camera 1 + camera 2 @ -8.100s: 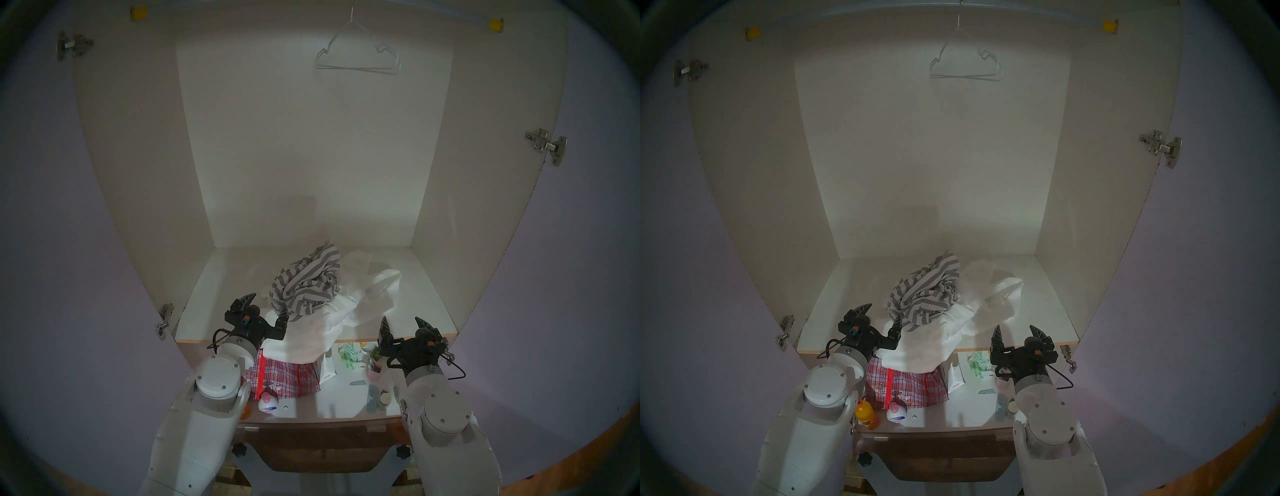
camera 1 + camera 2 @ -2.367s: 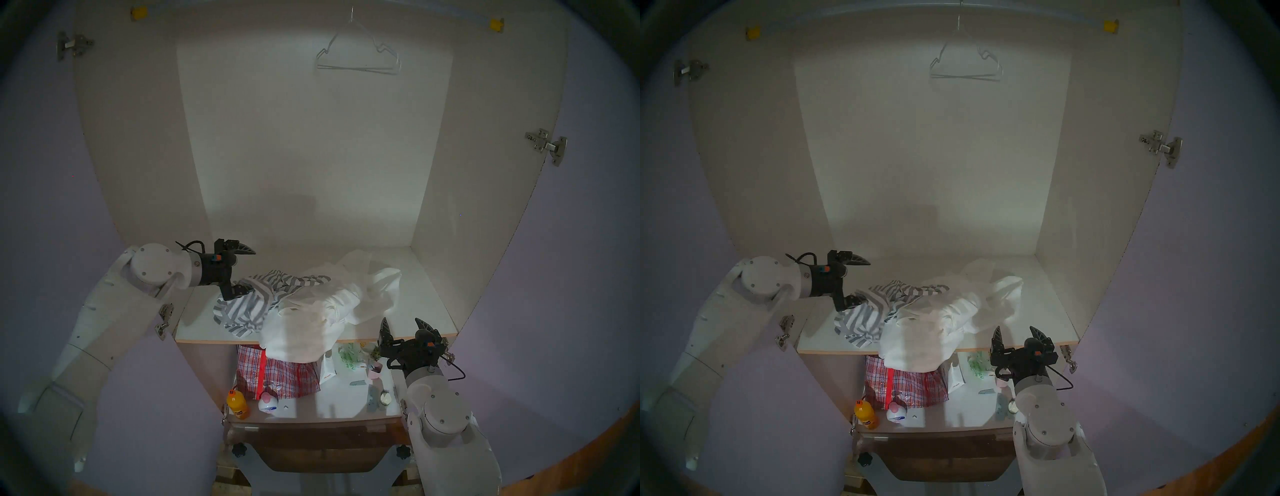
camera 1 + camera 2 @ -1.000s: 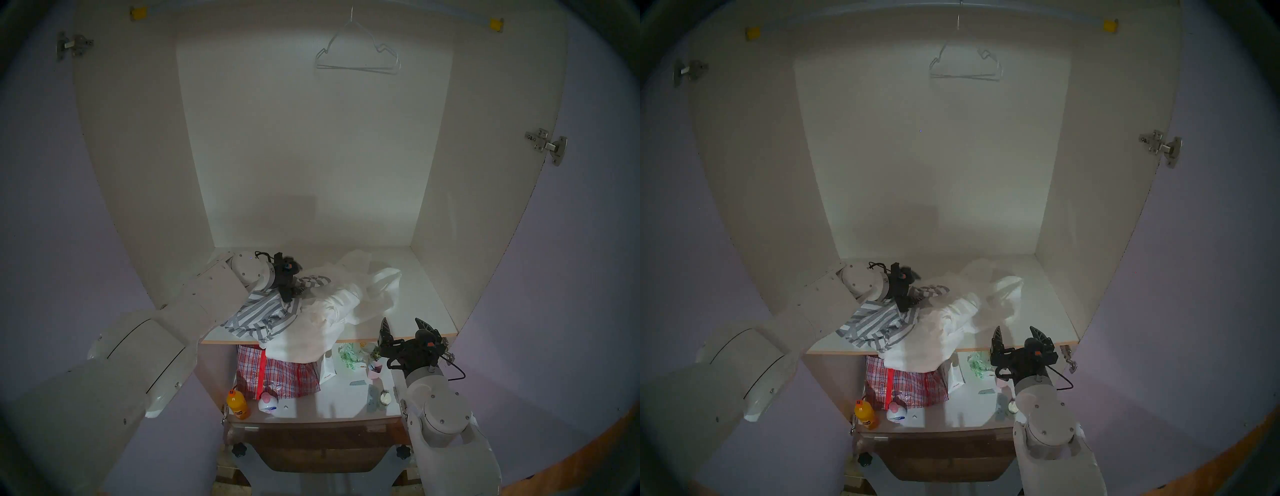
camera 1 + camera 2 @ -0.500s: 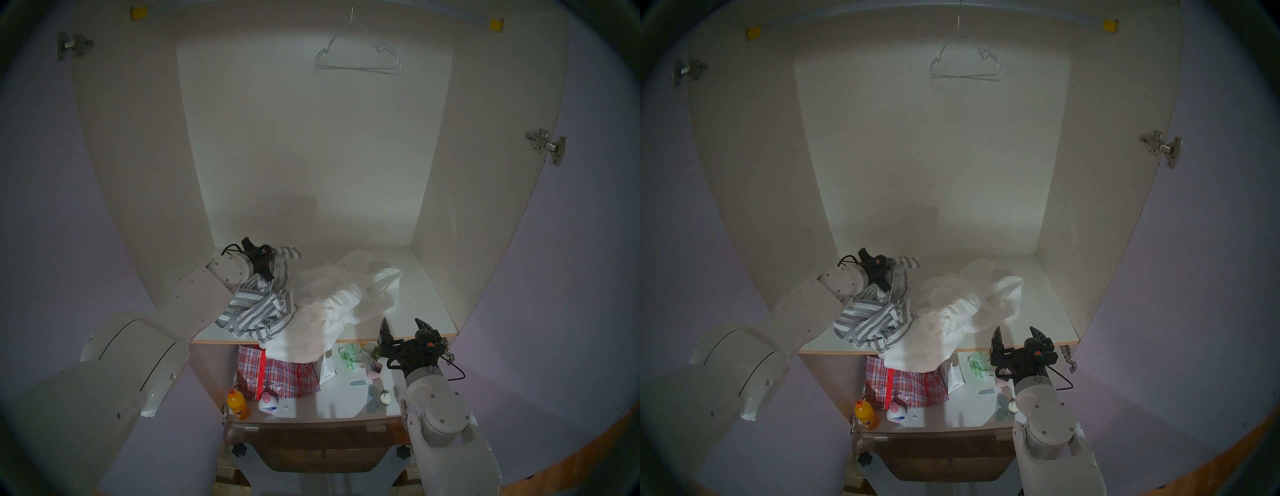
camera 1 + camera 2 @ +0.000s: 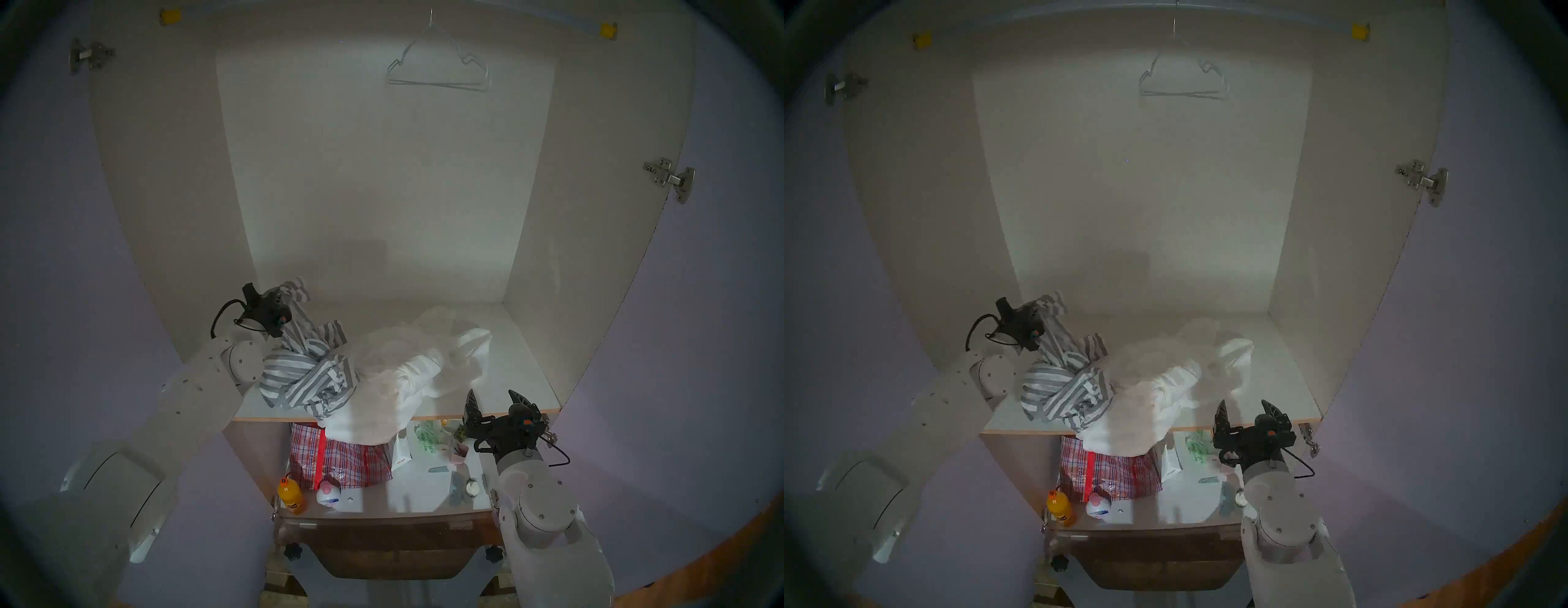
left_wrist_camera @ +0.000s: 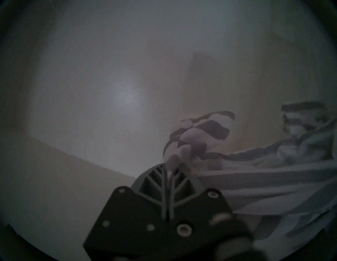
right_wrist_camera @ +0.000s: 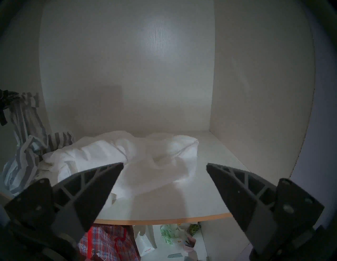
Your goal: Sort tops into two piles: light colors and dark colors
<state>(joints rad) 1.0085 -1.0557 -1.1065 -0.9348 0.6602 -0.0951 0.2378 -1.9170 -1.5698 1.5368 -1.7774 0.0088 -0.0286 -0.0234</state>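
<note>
Fingers (image 6: pixel 155 184) of left gripper (image 6: pixel 168 169) clamp one striped top (image 5: pixel 309 378).

striped top (image 5: pixel 307 373): 1 | hanger (image 5: pixel 439 63): 1 | grippers: 2

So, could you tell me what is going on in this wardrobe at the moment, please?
The robot is sorting clothes on the wardrobe shelf. Its left gripper is shut on the grey-and-white striped top and holds one end raised near the back left corner, while the rest trails down to the shelf and touches the white tops. Those lie in a heap across the middle, partly hanging over the front edge. The right gripper waits open at the shelf's front right, holding nothing.
</note>
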